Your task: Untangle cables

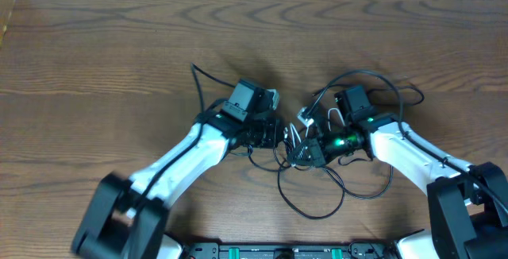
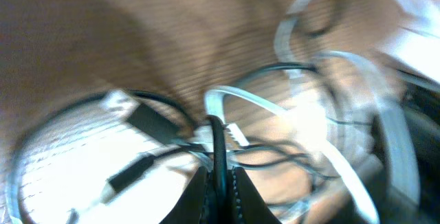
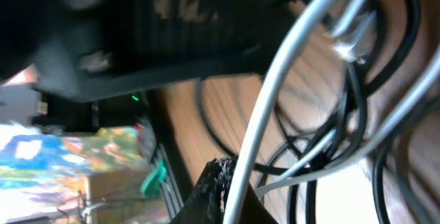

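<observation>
The cables (image 1: 313,186) lie tangled on the wooden table between my two arms: thin black cords looping toward the front, with a short white one (image 1: 305,117) among them. My left gripper (image 1: 279,134) reaches into the tangle from the left. In the left wrist view it (image 2: 221,183) is shut on a black cable (image 2: 218,141), and the white cable (image 2: 247,97) arches just beyond. My right gripper (image 1: 302,152) comes in from the right. In the right wrist view it (image 3: 230,193) is shut on the white cable (image 3: 275,86), with black cables (image 3: 357,107) crossing behind.
One black strand (image 1: 197,78) trails toward the far left, another loops behind the right arm (image 1: 373,76). The left arm's dark body (image 3: 172,25) sits close above the right gripper. The arm bases (image 1: 278,251) line the front edge.
</observation>
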Controlling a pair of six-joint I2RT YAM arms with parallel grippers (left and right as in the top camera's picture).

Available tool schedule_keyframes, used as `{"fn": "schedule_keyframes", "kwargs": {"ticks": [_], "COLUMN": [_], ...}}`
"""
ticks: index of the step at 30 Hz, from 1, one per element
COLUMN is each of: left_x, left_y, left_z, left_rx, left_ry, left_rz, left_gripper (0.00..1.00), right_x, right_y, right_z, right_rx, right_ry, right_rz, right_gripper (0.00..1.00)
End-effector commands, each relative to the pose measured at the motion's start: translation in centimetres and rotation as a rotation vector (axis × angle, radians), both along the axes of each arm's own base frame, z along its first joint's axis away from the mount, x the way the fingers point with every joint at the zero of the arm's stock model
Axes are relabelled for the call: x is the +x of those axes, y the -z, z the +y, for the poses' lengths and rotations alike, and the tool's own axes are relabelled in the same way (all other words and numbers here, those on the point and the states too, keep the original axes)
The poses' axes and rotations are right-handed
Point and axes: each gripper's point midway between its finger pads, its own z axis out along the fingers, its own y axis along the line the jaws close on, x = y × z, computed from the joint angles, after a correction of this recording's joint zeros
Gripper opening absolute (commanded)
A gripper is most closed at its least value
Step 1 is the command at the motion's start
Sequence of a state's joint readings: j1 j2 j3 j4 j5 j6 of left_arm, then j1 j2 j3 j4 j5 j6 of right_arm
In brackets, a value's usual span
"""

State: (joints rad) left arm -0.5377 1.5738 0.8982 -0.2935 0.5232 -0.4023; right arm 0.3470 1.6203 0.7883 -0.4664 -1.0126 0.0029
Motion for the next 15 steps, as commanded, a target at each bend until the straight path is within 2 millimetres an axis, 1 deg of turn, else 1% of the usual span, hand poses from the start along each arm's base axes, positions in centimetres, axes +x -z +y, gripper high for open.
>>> {"fn": "schedule_keyframes", "kwargs": {"ticks": [1,3,5,6,7,8,9,12,15], "left_x": [0.5,0.4,0.3,0.2,0.1,0.0,0.0,-0.7,-1.5], "left_y": [-5.8,-7.6,-8.8,-9.4,-9.8,-10.4,-10.5,-10.8,-11.0], "left_z": [-1.1,-1.0,-0.9,-0.9,-0.8,-0.8,-0.7,-1.2,-1.5], "left_rx": [-0.108,-0.129,-0.145,-0.153,-0.156,-0.157,-0.156,-0.18,-0.203], "left_ry": [0.069,0.077,0.083,0.085,0.092,0.113,0.119,0.187,0.238], "left_rz": [-0.154,-0.204,-0.24,-0.257,-0.276,-0.308,-0.317,-0.337,-0.334], "left_gripper": [0.08,0.08,0.07,0.07,0.07,0.08,0.07,0.07,0.07], "right_x": [0.5,1.2,1.7,1.9,1.9,2.3,2.7,4.1,6.1], "right_y": [-3.0,-3.7,-4.7,-5.6,-6.2,-7.4,-7.6,-7.2,-4.8], "right_z": [-0.2,-0.6,-0.9,-1.1,-1.2,-1.6,-1.9,-2.6,-3.8], "right_rx": [0.176,0.208,0.267,0.321,0.354,0.419,0.426,0.388,0.241], "right_ry": [0.008,0.038,0.049,0.044,0.04,0.039,0.051,0.115,0.269], "right_rz": [0.011,0.029,0.036,0.032,0.031,0.034,0.036,0.045,0.111], "right_gripper": [0.01,0.01,0.01,0.01,0.01,0.01,0.01,0.01,0.01]}}
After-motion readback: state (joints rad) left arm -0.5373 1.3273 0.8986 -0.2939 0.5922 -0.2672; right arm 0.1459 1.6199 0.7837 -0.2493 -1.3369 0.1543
